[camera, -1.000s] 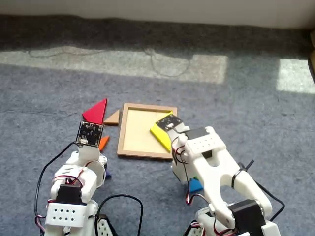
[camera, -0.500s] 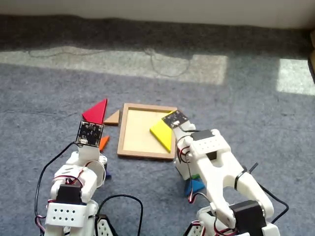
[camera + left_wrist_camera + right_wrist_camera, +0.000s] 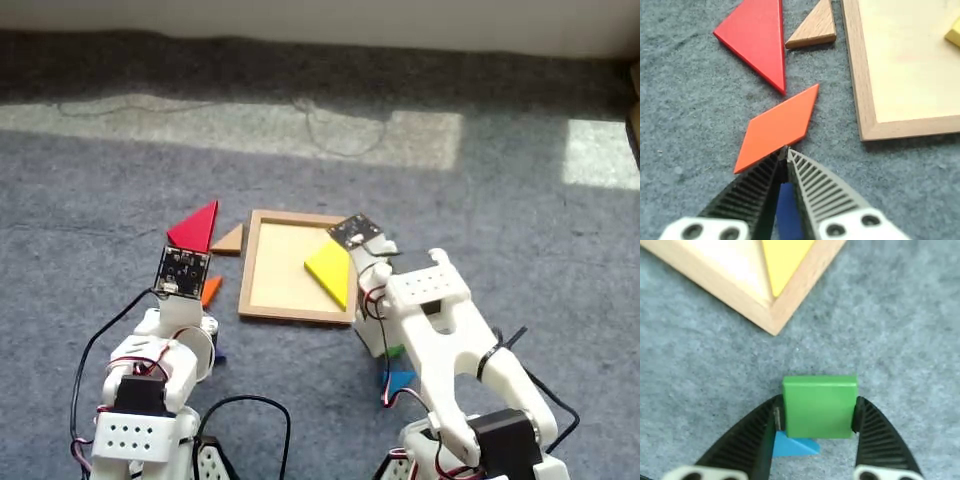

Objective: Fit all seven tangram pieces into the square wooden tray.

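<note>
One yellow triangle [image 3: 330,270] in tray [image 3: 247,275]; red triangle [image 3: 195,230], orange diamond [image 3: 777,127] outside. Wrist close-ups: left claw [image 3: 785,152] pressed together, right claw [image 3: 817,402] pinching green square [image 3: 819,409].

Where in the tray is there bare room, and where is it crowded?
The tray floor is bare from its left wall to the yellow triangle on its right side. Crowded: the carpet left of the tray, with red triangle, tan triangle and orange parallelogram.

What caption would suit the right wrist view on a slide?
Right tool gripping a green square over grey carpet, near a corner of the wooden tray, which holds a yellow piece.
</note>
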Controlling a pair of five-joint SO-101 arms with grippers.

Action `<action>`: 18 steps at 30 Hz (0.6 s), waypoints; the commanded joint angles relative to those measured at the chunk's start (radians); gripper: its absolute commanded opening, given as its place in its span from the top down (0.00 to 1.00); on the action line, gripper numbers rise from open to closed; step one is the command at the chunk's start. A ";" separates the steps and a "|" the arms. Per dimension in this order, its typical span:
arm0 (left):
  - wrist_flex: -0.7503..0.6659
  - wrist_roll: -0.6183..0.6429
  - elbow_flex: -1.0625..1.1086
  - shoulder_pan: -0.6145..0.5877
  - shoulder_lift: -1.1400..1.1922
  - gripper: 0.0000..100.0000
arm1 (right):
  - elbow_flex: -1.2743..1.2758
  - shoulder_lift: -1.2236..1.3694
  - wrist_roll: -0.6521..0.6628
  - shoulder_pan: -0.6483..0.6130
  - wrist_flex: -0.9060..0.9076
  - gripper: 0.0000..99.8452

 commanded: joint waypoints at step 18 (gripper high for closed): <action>0.006 0.006 0.027 -0.010 -0.008 0.99 | -0.541 0.289 -0.043 -0.223 -0.176 0.83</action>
